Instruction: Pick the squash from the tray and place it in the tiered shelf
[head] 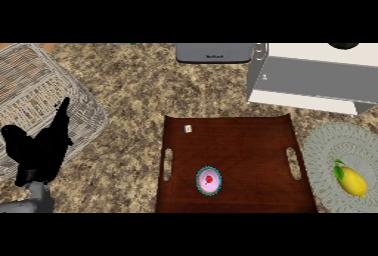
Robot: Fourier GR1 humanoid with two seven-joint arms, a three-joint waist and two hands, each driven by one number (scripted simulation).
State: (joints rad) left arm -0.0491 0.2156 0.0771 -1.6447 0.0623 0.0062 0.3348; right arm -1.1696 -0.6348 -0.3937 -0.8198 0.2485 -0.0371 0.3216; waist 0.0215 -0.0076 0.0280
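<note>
one hand shows, the left hand (40, 150), fingers spread and upright over a wicker basket (29, 75) at the desk's (140, 100) left. the tray (236, 145) holds a cupcake and a small white cube. a yellow squash-like fruit (351, 181) lies on the round mat (325, 145) beside it, apart from the tiered shelf (310, 85). i guess it needs grabbing next.
</note>
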